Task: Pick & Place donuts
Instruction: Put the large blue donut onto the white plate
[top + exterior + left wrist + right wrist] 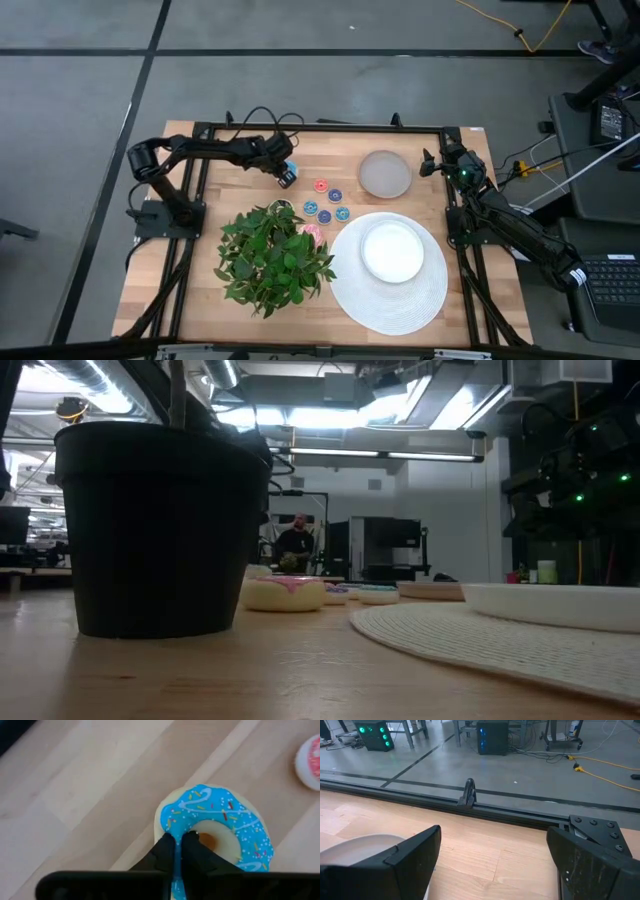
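Black plant pot (pixel 160 525), wooden table (pixel 300 670), perhaps a person (pixel 295 540) beyond.

A: What colour is the donut (pixel 215 827)?
B: Bright blue icing on cream dough, flecked with red, yellow and white sprinkles.
A: And the worktop (pixel 160 265)?
B: Pale wood grain; at two o'clock, a pink-iced donut.

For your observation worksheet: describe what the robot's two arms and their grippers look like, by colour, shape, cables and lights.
Both arms are dark, jointed and slim. The left gripper has two black wedge-shaped fingers under a black crossbar. The right gripper has broad, blocky black fingers, scuffed at the edges. A black cable loops behind the left arm; the right arm shows a green light near its wrist.
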Motion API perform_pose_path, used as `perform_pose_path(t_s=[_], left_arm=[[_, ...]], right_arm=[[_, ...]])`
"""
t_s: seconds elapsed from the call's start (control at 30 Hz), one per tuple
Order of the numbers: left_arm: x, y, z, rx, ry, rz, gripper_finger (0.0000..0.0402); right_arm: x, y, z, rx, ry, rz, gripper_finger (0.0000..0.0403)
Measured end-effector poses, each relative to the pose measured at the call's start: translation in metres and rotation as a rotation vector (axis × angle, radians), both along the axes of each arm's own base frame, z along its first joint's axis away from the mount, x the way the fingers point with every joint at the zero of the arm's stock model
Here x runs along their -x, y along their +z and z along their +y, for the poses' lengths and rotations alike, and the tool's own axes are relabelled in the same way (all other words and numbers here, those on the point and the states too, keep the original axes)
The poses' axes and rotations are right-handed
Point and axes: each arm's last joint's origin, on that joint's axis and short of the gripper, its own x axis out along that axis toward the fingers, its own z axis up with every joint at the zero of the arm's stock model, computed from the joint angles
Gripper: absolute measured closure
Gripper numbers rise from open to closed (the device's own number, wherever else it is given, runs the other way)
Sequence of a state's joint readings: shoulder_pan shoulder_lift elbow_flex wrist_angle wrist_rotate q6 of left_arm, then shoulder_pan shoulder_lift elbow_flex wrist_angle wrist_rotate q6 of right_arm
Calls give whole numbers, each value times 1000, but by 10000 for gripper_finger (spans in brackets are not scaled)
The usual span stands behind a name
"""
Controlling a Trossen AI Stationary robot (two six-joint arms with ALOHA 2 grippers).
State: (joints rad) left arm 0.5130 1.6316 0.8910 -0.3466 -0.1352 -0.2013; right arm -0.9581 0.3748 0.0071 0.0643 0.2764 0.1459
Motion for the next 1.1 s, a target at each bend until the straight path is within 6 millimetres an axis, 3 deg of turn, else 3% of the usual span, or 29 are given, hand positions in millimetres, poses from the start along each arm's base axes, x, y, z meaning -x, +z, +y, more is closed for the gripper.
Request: perform_pose_path(t_s=[0.4, 0.83, 1.1], left_arm=[[10, 63, -3, -32, -37, 29, 387], [21, 112, -12, -36, -32, 22, 387], [14, 153, -24, -36, -16, -48, 387]], right_arm=[[0, 0, 0, 0, 0, 0, 40], [0, 0, 0, 0, 0, 0, 40], [0, 0, 0, 0, 0, 0, 40]])
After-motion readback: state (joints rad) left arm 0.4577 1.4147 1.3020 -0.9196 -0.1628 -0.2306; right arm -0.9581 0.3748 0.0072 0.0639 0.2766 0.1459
